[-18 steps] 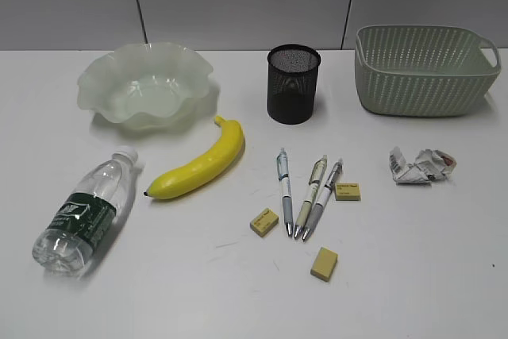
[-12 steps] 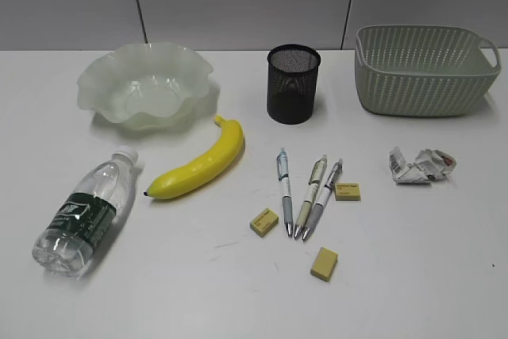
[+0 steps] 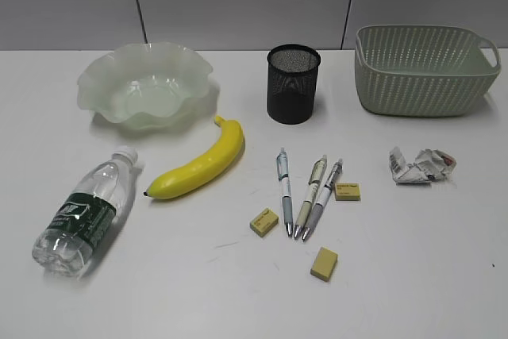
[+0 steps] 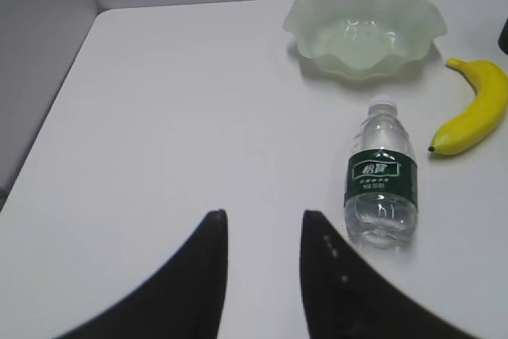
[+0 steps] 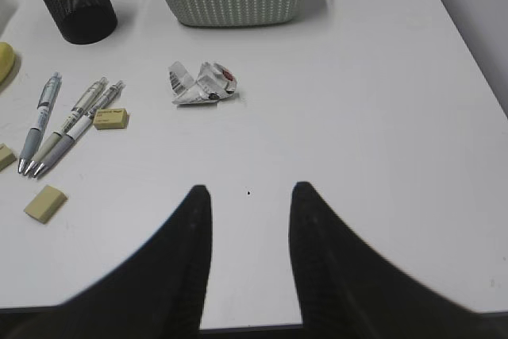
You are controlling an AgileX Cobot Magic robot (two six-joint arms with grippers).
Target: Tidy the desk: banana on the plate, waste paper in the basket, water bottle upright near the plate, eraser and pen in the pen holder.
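Observation:
On the white desk (image 3: 413,275) the yellow banana (image 3: 197,168) lies in front of the pale green plate (image 3: 145,85). The water bottle (image 3: 83,210) lies on its side at the left. Three pens (image 3: 305,192) and three yellow erasers (image 3: 324,263) lie in front of the black pen holder (image 3: 293,82). The waste paper (image 3: 421,166) lies in front of the basket (image 3: 425,69). My left gripper (image 4: 262,216) is open and empty, near the bottle (image 4: 381,176). My right gripper (image 5: 248,190) is open and empty, in front of the waste paper (image 5: 202,85). Neither gripper shows in the exterior view.
A grey wall stands behind the desk. In the left wrist view the desk's left edge (image 4: 48,117) meets a grey wall. In the right wrist view the desk's right edge (image 5: 464,45) and front edge (image 5: 254,327) show.

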